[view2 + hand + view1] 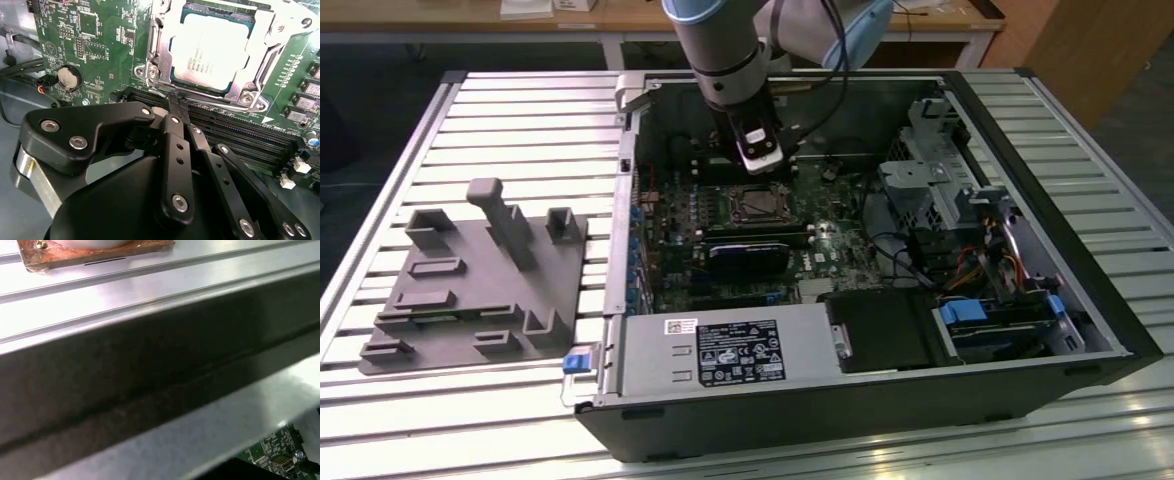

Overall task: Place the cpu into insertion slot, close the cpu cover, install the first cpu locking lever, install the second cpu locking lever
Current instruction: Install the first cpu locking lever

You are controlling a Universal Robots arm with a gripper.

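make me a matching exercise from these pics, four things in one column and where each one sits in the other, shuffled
Things
1. cpu
2. coin battery
3. grey tray
4. gripper

Places
A. on the table outside the case, at the exterior view's left
B. seated in the window of the cpu cover
C. flat on the green board, round and silver
D. just over the long black slots

Pairs: 1-B, 2-C, 3-A, 4-D
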